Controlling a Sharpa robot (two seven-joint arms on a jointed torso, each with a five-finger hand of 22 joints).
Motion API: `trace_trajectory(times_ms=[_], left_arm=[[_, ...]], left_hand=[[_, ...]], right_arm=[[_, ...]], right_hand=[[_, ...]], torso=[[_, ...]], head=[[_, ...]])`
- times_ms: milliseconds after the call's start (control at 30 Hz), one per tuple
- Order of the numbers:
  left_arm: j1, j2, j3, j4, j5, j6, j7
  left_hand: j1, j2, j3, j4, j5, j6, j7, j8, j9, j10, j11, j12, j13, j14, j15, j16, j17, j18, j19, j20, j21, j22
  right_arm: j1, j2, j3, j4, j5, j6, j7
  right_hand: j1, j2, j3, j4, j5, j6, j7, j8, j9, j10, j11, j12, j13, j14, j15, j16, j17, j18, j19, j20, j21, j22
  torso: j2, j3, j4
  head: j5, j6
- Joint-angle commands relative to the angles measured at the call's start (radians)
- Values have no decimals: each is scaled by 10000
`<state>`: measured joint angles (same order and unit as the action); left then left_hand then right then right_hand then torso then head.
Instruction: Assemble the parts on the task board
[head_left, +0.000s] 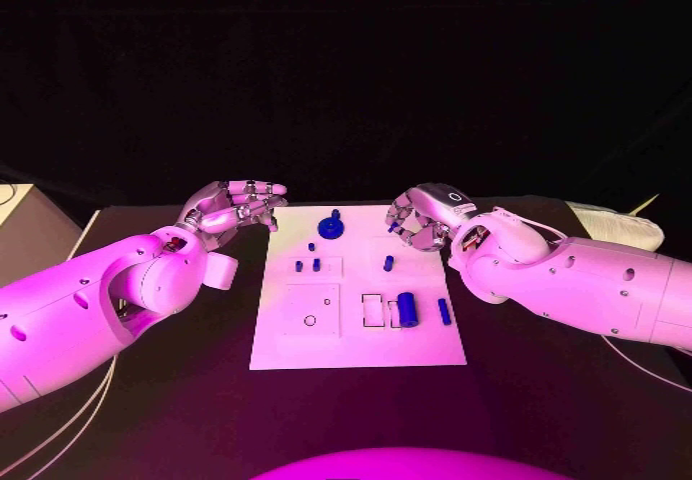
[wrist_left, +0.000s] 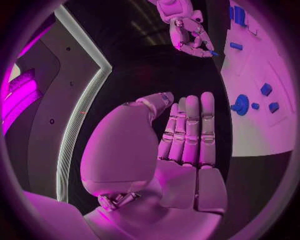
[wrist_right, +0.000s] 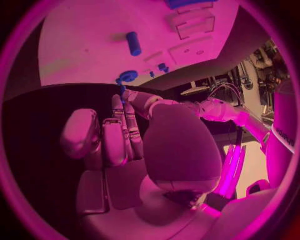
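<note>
Black desk (head_left: 173, 400) carried the white task board (head_left: 361, 345), blue parts (head_left: 408, 309) lying across it. Above its far corners hovered the left hand (head_left: 235, 208) and right hand (head_left: 423, 215), the left empty, the right holding a small blue peg.

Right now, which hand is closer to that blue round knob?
Roughly even, slightly the left. The left hand hovers off the board's far-left corner; the right hand hovers over its far-right edge; blue round knob between.

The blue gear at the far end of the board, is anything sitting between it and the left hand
Nothing visible. The left hand hovers open over bare black table beside the task board's far left corner, and the blue gear stands just inside that corner. The small blue pegs lie nearer the robot, off that line.
</note>
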<state>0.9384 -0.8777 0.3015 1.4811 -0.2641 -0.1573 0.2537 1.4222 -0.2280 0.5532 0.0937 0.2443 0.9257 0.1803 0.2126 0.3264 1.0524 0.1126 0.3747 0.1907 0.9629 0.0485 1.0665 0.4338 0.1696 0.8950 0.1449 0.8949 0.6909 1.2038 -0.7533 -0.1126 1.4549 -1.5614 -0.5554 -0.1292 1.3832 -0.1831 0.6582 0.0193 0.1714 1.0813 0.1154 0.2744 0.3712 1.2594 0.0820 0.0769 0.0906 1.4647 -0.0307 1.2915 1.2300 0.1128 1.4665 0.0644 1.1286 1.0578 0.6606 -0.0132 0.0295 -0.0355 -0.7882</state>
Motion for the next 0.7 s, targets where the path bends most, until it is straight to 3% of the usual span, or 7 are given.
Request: trace_trajectory(times_ms=[33, 200, 433, 700], left_arm=[[-18, 4, 9, 70, 57, -69, 96], [-29, 6, 9, 159, 69, -160, 131], [-39, -3, 8, 293, 107, -317, 163], [-44, 6, 8, 442, 183, -451, 168]], left_hand=[[26, 79, -76, 20, -22, 13, 51, 54, -18, -77, 34, 24, 9, -28, -1, -49, -15, 150, 94, -13, -49, -11], [23, 77, -87, 25, -21, 9, 54, 56, -21, -100, 39, 18, 7, -26, 3, -55, -16, 149, 100, -12, -57, -17], [21, 75, -94, 28, -20, 5, 55, 57, -23, -115, 43, 15, 6, -26, 5, -59, -17, 148, 103, -12, -63, -21], [20, 77, -98, 31, -19, 3, 57, 58, -24, -124, 45, 13, 6, -26, 7, -62, -18, 148, 106, -11, -67, -24]], right_arm=[[-73, 109, -16, 333, 149, -41, 298], [-161, 408, -89, 695, -196, 214, 219], [-270, 867, -208, 857, -658, 645, 1], [-631, 1381, -312, 626, -960, 1035, -164]], right_hand=[[-18, 57, 52, -22, 53, 62, -9, 39, 19, 443, -367, 25, 73, 517, -83, 40, 14, -141, -7, -83, 25, 0], [-18, 55, 59, -29, 58, 58, -7, 40, 22, 441, -366, 20, 74, 515, -83, 31, -1, -139, -10, -84, 17, -9], [-21, 53, 71, -41, 67, 50, -4, 42, 28, 439, -363, 9, 75, 511, -82, 19, -22, -134, -19, -85, -1, -30], [-24, 52, 76, -46, 71, 46, -2, 42, 30, 438, -361, 5, 76, 506, -81, -1, -50, -128, -27, -85, -27, -59]], torso=[[10, -13, 6], [6, -34, 40], [8, -49, 36], [33, -11, 57]], head=[[119, 13], [269, -31], [468, -109], [644, -220]])
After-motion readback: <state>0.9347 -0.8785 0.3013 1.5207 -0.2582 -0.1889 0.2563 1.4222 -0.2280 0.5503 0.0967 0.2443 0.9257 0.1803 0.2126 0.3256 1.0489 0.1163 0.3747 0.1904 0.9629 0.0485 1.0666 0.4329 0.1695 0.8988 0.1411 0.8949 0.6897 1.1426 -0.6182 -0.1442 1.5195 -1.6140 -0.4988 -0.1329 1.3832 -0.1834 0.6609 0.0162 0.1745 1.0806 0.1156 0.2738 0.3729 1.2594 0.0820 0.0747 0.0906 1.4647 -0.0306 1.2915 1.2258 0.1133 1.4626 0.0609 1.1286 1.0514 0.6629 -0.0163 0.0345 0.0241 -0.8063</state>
